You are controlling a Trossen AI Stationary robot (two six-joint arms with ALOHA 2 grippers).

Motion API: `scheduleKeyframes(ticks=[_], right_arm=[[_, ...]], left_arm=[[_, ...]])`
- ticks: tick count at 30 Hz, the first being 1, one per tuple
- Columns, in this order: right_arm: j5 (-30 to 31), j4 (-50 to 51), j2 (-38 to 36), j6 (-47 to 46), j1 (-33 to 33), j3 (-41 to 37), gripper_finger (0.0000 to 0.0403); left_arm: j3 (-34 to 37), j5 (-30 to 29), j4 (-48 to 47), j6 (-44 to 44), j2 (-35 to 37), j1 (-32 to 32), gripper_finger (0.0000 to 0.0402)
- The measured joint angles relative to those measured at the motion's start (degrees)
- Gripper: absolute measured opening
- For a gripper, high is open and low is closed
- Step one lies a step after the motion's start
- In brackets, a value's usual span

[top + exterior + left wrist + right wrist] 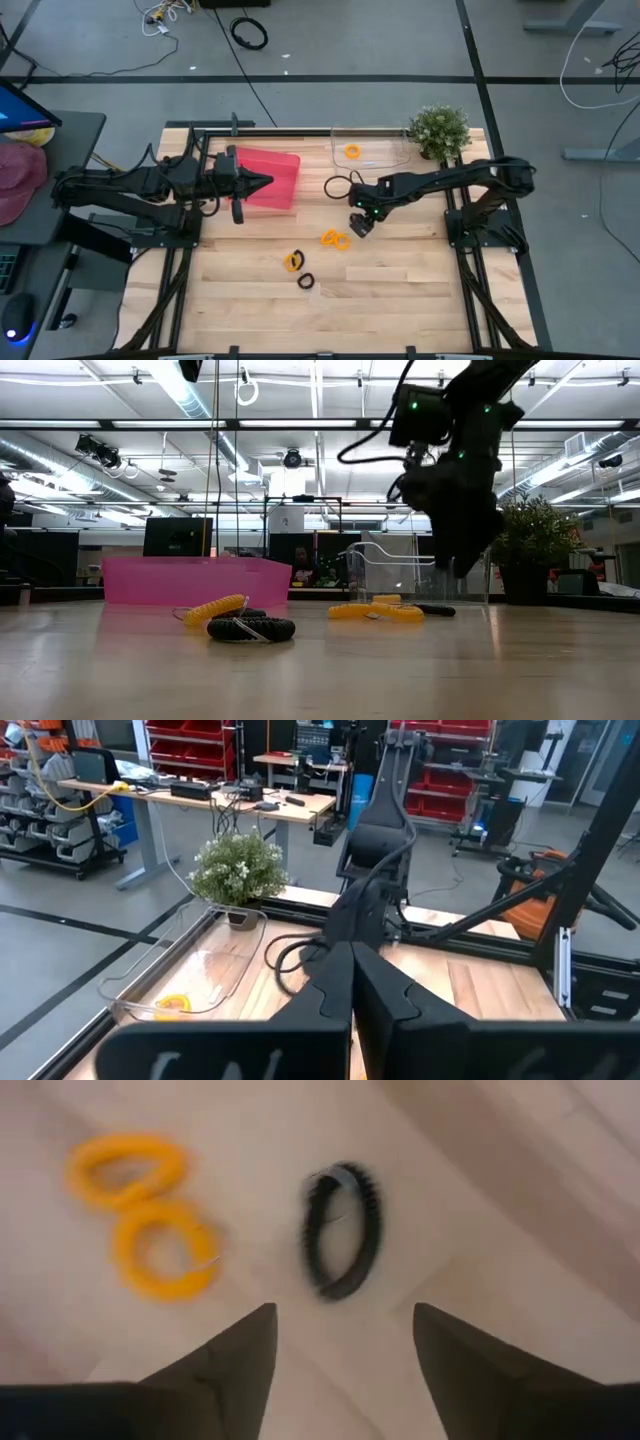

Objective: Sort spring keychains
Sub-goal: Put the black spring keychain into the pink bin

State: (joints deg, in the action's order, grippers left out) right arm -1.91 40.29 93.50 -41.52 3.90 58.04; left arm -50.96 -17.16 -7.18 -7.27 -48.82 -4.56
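Note:
Two orange spring keychains (150, 1220) lie touching on the table, with a black one (342, 1230) beside them. My right gripper (340, 1345) hangs open just above the table, pointing down, the black keychain just beyond its fingertips and untouched. In the high view this gripper (358, 226) stands right of the orange pair (335, 239). Another orange keychain (293, 262) and two black ones (305, 281) lie nearer the front edge. One orange keychain (352, 151) lies in the clear tray (385, 160). My left gripper (266, 182) is shut and held level over the pink bin (280, 175).
A potted plant (440, 130) stands at the far right corner beside the clear tray. A black cable loop (338, 186) hangs from the right arm near the tray. Bare wood stretches across the table's near half.

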Motion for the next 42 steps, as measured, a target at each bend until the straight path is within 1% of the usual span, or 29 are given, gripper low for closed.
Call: scheduleKeyframes(ticks=[5,14,25,28,30,37,38,40,42], right_arm=[[1.47,-1.03,3.38,-0.1,1.21,0.0,0.0237],[2.35,-2.39,7.32,-1.55,1.42,0.0,0.0205],[3.06,-2.94,8.58,-1.53,1.4,0.02,0.0181],[3.21,-2.71,8.6,-1.38,1.4,0.02,0.0159],[3.19,-2.59,8.6,-1.31,1.42,0.02,0.0136],[3.25,-2.51,8.62,0.74,1.45,0.02,0.0026],[3.23,-2.53,8.6,1.27,1.42,0.02,0.0016],[3.16,-2.53,8.58,1.7,1.42,0.02,0.0011],[2.94,-2.51,8.58,1.7,1.43,0.02,0.0016]], left_arm=[[0.0,-0.21,0.0,0.0,0.0,0.0,0.0004],[0.0,-0.23,-0.04,0.36,0.0,0.0,0.0004],[0.0,-0.23,-0.06,0.48,0.0,0.0,0.0004],[0.0,-0.22,-0.11,0.5,0.0,0.0,0.0004],[0.0,-0.23,-0.13,0.52,0.0,0.0,0.0004],[0.0,-0.21,-0.15,0.52,0.0,0.0,0.0005],[0.0,-0.2,-0.13,0.52,0.0,0.0,0.0005],[0.0,-0.21,-0.15,0.48,0.0,0.0,0.0005],[0.0,-0.2,-0.15,0.46,0.0,0.0,0.0005]])
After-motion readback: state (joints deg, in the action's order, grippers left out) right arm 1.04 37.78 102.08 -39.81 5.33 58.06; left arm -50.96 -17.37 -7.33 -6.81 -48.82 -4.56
